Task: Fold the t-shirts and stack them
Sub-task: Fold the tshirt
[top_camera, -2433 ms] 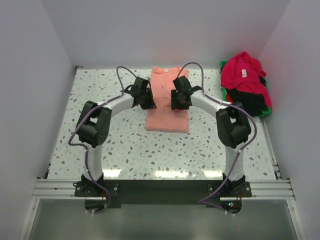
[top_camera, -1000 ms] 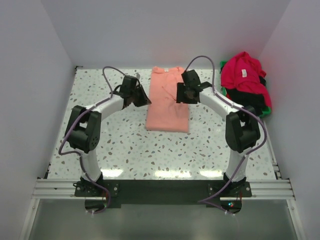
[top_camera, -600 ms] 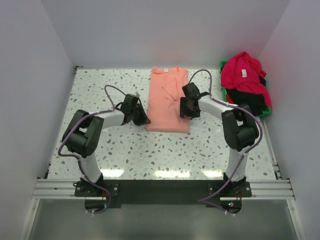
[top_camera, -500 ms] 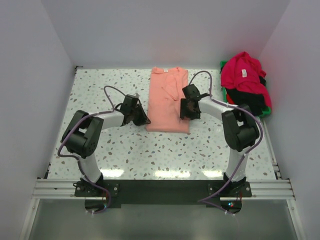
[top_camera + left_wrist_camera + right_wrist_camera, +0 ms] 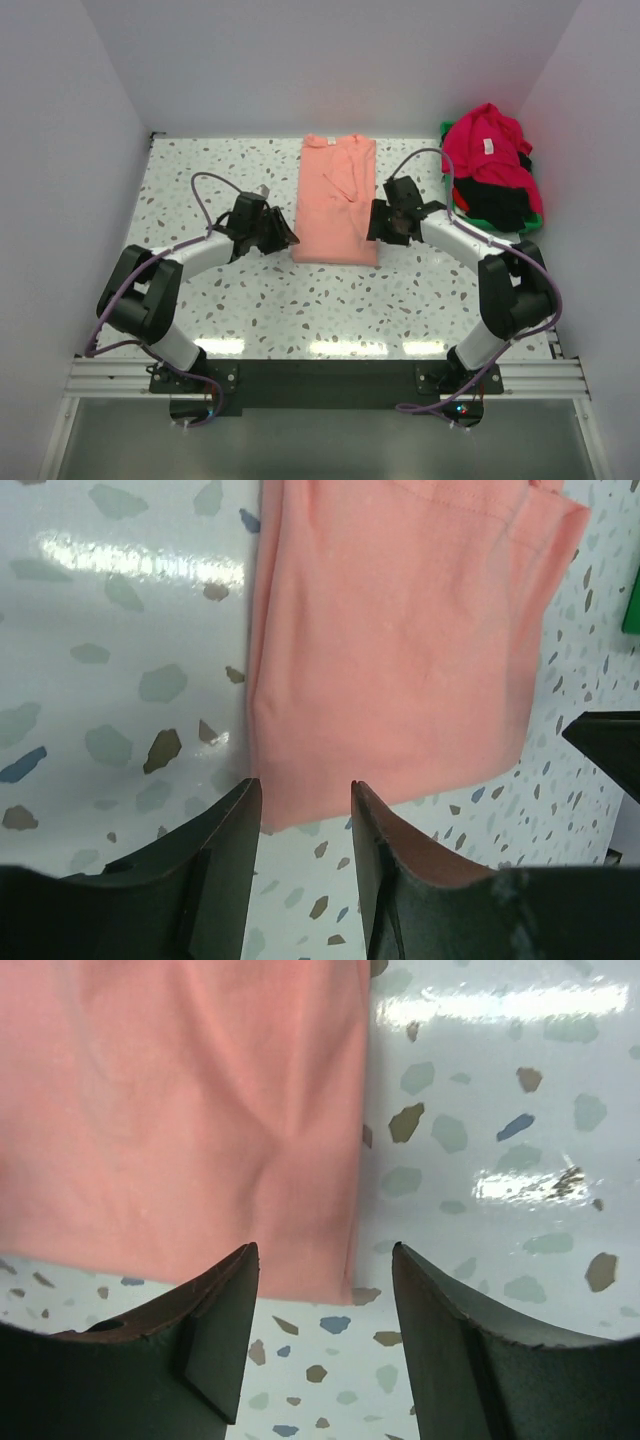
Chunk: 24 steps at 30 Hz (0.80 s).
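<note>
Salmon-pink t-shirt (image 5: 336, 200) lies folded flat; red shirt (image 5: 485, 150) heaped over black shirt (image 5: 497, 205).

- Three t-shirts: one salmon-pink t-shirt (image 5: 335, 200), one crimson t-shirt (image 5: 485, 145), one black t-shirt (image 5: 500, 205).
- Two claws: left claw (image 5: 285, 238), right claw (image 5: 378, 225).
- One green bin (image 5: 536, 221).
- One bench (image 5: 200, 170).

- Table (image 5: 200, 170): glossy white terrazzo top with grey, brown and blue flecks. I see a glare strip (image 5: 340, 347) along its near edge.
- Green bin (image 5: 536, 222): at the table's far right corner, by the right wall. Only bits of its rim show.
- Walls (image 5: 320, 70): plain white, on the table's left, far and right sides.
- Aluminium rail (image 5: 110, 376): along the table's near edge, with a black plate (image 5: 330, 385) at mid-span.
</note>
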Motion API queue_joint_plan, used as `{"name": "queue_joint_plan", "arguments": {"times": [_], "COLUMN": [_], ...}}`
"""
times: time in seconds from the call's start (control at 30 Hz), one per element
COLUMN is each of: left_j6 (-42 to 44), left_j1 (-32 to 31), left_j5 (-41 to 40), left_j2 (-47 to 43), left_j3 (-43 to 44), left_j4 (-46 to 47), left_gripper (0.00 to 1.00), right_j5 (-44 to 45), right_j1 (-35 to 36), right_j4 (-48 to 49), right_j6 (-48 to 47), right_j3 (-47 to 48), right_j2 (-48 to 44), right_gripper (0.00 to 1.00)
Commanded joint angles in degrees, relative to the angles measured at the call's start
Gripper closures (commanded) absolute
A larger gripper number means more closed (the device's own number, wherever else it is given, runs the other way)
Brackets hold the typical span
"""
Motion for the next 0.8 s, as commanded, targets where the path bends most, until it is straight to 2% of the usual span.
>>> {"name": "queue_joint_plan", "arguments": {"times": [0.0,0.1,0.37,0.53,0.77], "left_j6": [0.6,-0.3,-2.6,-3.2,-4.0], "left_j1": [0.3,0.2,-0.2,-0.2,-0.2], "left_j5": [0.4,2.4,6.1,7.0,6.1], "left_j2": [-3.0,-3.5,-1.2,-0.3,1.9], "left_j3": [-4.2,-6.9,-10.2,-10.7,-9.9], "left_j4": [0.3,3.1,9.7,11.3,13.2], "left_gripper": [0.53,0.52,0.51,0.51,0.55], "right_j5": [-5.1,-7.3,-8.4,-8.8,-8.2], "right_j1": [0.0,0.4,0.8,0.6,-0.3], "right_j4": [4.9,8.1,12.4,14.7,18.0], "right_j6": [3.6,6.0,9.3,11.3,14.1], "right_j3": [-5.7,-9.9,-14.6,-16.5,-19.1], "right_j2": [-3.5,-5.1,-5.1,-5.2,-6.6], "right_gripper": [0.42,0.46,0.46,0.47,0.54]}}
